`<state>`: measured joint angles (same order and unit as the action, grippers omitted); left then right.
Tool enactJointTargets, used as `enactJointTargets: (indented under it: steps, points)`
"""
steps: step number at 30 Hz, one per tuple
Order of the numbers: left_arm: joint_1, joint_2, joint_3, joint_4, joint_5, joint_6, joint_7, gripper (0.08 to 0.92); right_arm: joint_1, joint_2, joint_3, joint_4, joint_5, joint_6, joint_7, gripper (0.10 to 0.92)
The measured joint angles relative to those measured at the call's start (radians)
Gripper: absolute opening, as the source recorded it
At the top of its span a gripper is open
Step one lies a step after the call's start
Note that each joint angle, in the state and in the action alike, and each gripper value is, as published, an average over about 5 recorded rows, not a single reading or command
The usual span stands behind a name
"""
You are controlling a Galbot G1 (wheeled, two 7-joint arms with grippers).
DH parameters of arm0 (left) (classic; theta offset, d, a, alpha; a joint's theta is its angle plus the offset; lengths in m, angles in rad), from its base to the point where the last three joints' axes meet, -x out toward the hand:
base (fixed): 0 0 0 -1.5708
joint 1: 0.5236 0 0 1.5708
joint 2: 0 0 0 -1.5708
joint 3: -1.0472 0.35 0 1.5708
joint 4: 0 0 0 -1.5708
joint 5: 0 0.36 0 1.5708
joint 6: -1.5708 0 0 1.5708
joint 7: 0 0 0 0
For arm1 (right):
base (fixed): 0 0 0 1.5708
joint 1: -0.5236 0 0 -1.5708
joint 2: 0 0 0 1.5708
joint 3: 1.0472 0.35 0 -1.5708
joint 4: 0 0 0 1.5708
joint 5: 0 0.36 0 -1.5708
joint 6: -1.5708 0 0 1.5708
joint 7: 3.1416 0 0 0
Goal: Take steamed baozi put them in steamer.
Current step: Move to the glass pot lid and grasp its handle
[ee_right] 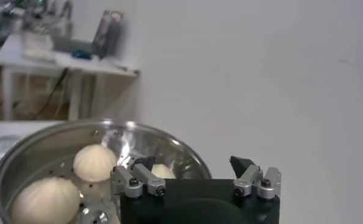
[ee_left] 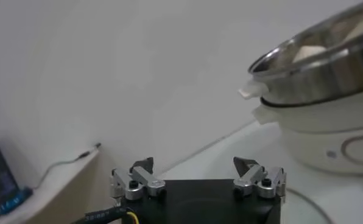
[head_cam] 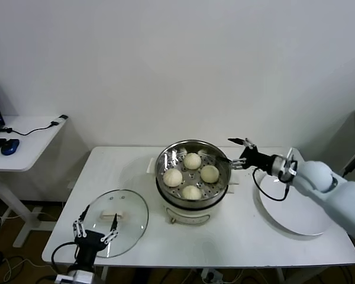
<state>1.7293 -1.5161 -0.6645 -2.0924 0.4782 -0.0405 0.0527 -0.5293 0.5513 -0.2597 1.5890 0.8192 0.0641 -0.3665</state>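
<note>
1. At your far left, a small white side desk (head_cam: 29,127) stands against the wall with a blue computer mouse (head_cam: 9,147) and a black cable on it.
2. Your left gripper (head_cam: 95,223) hangs at the near left edge of the white work table (head_cam: 130,177), fingers spread apart and empty, just over the rim of the round glass lid (head_cam: 115,221) lying flat there.
3. At centre sits the round, shiny stainless-steel steamer (head_cam: 192,171) on its white cooker base; all four smooth, cream-white steamed baozi (head_cam: 193,161) lie inside on the perforated floor, spaced in a ring.
4. Your right gripper (head_cam: 241,153) is level with the steamer's right rim, just beside it, claw wide apart and holding nothing.
5. Beneath your right arm, a flat white round plate (head_cam: 296,214) rests on the table's right side.
</note>
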Motion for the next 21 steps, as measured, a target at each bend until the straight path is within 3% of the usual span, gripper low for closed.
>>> enactJointTargets:
  steps: [11, 21]
  points:
    - [-0.004, 0.030, -0.058, 0.028, 0.542, -0.082, -0.035, 0.823, -0.521, 0.171, 0.575, 0.064, -0.076, -0.023, 0.069, 0.823]
    - [-0.059, 0.039, -0.047, 0.145, 0.963, -0.100, -0.091, 0.823, -0.712, 0.279, 0.784, 0.070, -0.140, -0.022, 0.097, 0.823]
